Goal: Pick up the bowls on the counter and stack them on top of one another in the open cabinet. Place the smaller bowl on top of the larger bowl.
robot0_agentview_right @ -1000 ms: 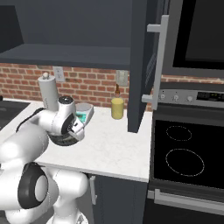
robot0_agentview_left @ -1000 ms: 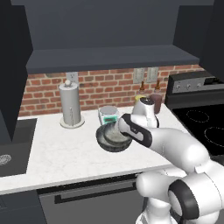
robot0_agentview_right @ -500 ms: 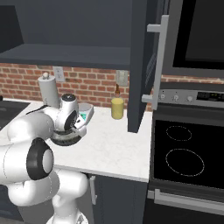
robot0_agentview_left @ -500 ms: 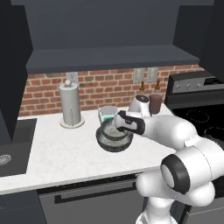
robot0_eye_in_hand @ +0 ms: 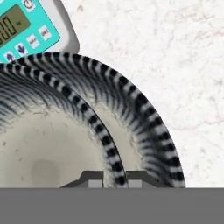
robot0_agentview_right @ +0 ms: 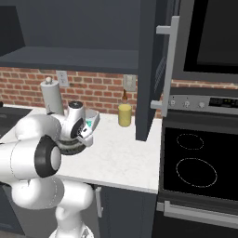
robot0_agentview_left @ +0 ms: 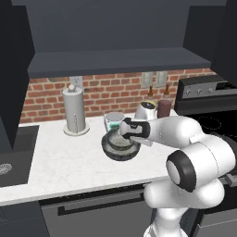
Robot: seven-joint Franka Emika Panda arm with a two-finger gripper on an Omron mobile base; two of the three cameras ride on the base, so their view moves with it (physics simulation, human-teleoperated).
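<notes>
The larger bowl (robot0_agentview_left: 115, 150) sits on the white counter (robot0_agentview_left: 69, 162), just in front of the scale. In the hand view its ribbed inside (robot0_eye_in_hand: 144, 127) and the smaller bowl's pale speckled inside (robot0_eye_in_hand: 43, 148) are close up. My gripper (robot0_eye_in_hand: 114, 177) points down at the bowl's right side, one fingertip (robot0_eye_in_hand: 94, 179) inside the smaller bowl's striped rim and the other outside, shut on that rim. From the side, my gripper (robot0_agentview_left: 126, 139) rests over the bowl (robot0_agentview_right: 69, 148). The smaller bowl sits inside the larger one. The open cabinet (robot0_agentview_left: 115, 37) hangs above.
A white-and-teal scale (robot0_eye_in_hand: 26, 26) touches the bowl's back edge. A paper-towel holder (robot0_agentview_left: 75, 111) stands at the left, a yellow bottle (robot0_agentview_right: 124, 115) and a dark jar (robot0_agentview_left: 164, 109) at the right. A cabinet door (robot0_agentview_right: 155, 69) hangs open beside the stove (robot0_agentview_right: 195, 162).
My hand has slid a little left over the bowl's rim and the elbow has swung out toward the camera. The bowl has stayed in place.
</notes>
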